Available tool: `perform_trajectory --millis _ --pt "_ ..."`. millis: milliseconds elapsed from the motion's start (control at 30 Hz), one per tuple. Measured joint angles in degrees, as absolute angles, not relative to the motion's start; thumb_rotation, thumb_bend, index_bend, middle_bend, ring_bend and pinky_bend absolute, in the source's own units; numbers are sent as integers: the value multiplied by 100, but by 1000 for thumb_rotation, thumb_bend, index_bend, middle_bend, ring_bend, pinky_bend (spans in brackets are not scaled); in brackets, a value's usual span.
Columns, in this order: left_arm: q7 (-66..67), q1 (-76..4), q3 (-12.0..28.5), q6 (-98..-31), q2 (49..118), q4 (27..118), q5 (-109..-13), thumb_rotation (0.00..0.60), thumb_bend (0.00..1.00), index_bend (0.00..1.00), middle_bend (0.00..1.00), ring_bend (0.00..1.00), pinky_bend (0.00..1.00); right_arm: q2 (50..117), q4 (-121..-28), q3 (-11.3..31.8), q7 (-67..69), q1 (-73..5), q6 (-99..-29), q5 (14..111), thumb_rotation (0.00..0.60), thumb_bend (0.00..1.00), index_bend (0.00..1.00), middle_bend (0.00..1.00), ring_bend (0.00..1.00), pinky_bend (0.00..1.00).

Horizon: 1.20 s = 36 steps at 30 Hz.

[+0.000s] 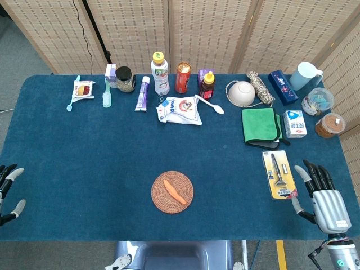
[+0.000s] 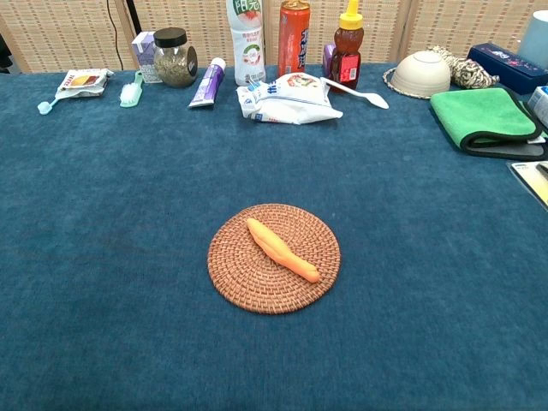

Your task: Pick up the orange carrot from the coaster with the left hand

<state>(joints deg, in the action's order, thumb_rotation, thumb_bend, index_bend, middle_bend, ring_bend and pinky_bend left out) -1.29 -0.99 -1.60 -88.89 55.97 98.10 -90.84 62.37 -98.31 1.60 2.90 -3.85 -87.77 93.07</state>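
Observation:
An orange carrot (image 1: 175, 192) (image 2: 282, 249) lies slantwise on a round woven brown coaster (image 1: 162, 198) (image 2: 240, 278) near the table's front middle. My left hand (image 1: 8, 192) shows only at the far left edge of the head view, fingers apart and holding nothing, far from the carrot. My right hand (image 1: 322, 192) hovers at the front right with its fingers spread, empty, beside a packaged razor (image 1: 279, 174). Neither hand appears in the chest view.
A row of items lines the back: toothbrush (image 1: 73, 93), jar (image 1: 125, 79), tube (image 1: 143, 93), bottles (image 1: 160, 73), can (image 1: 183, 77), white pouch (image 1: 180, 110), bowl (image 1: 242, 93), green cloth (image 1: 261, 125), milk carton (image 1: 295, 124), cup (image 1: 305, 76). Blue cloth covers the table (image 1: 84, 157).

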Motion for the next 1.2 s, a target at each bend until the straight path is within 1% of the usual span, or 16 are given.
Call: perform_trajectory --millis 567,733,933,1067,1200 --pt "-114 -298 -14 -8702 5594 9751 -9053 600 310 157 113 87 0 6126 -9940 132 264 -305 -8881 9325 600 436 99 0 0 0" --pt "-56 -465 56 -8528 5559 9722 -9053 600 310 173 121 91 0 6101 -10011 115 201 -301 -8869 9345 600 436 99 0 0 0" --pt "245 -792 135 -8195 5546 9731 -9166 600 310 245 155 98 0 6031 -10123 114 118 -271 -8895 9332 600 437 99 0 0 0" --pt "405 -1020 195 -7981 5585 9756 -9246 600 347 307 166 101 0 5991 -10158 109 101 -253 -8907 9334 600 436 100 0 0 0" --pt "539 -1288 250 -7707 5656 9777 -9331 600 355 364 168 101 0 5969 -10162 117 115 -246 -8916 9325 600 437 99 0 0 0"
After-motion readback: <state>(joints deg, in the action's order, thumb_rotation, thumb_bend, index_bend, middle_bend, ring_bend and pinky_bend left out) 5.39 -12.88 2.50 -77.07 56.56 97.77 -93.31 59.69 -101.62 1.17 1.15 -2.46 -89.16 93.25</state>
